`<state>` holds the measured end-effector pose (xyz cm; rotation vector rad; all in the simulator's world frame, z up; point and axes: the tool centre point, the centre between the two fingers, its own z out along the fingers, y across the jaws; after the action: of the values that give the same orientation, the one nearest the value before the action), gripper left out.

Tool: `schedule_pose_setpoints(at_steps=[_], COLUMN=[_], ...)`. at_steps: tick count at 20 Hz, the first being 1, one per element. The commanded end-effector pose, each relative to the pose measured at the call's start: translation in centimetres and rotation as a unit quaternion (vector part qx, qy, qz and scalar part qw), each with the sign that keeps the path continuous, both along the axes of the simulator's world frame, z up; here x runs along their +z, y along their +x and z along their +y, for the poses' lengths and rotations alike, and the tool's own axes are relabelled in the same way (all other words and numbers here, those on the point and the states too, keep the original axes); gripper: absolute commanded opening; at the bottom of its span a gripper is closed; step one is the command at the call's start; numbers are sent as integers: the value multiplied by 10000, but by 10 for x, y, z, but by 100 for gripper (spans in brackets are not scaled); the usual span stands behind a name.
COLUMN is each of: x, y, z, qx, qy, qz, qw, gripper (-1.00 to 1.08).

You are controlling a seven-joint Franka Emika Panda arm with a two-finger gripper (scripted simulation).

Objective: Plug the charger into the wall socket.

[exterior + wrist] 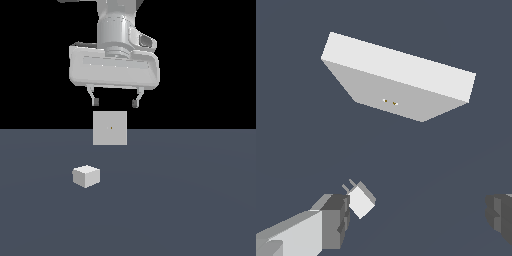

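The gripper (115, 103) hangs high above the floor (200, 210) with its fingers wide apart, holding nothing. The charger (86, 176) (a small white cube) lies on the floor, nearer and toward the exterior view's left of the upright wall socket (110, 128)

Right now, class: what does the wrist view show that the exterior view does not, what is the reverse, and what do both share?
Only the wrist view shows two small holes in the wall socket, its thickness, and prongs on the charger. Only the exterior view shows the whole hand hanging open above the floor, with the charger down to the exterior view's left of it. Both show socket, charger and parted fingers.
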<state>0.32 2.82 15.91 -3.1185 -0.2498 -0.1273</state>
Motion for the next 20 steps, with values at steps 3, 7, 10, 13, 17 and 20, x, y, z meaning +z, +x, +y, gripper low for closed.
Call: schedule_pose_setpoints(at_steps=[3, 7, 10, 13, 17, 20], x=[-11, -22, -30, -38, -48, -55], y=[-7, -15, -20, -26, -33, -38], z=[8, 15, 20, 24, 30, 33], qx=[431, 873, 1189, 1489, 1869, 2143], qy=[72, 147, 201, 253, 321, 372], qz=[-144, -293, -399, -499, -626, -716], qw=[9989, 9956, 9919, 9873, 9799, 9734], gripper=[100, 100, 100, 100, 100, 100])
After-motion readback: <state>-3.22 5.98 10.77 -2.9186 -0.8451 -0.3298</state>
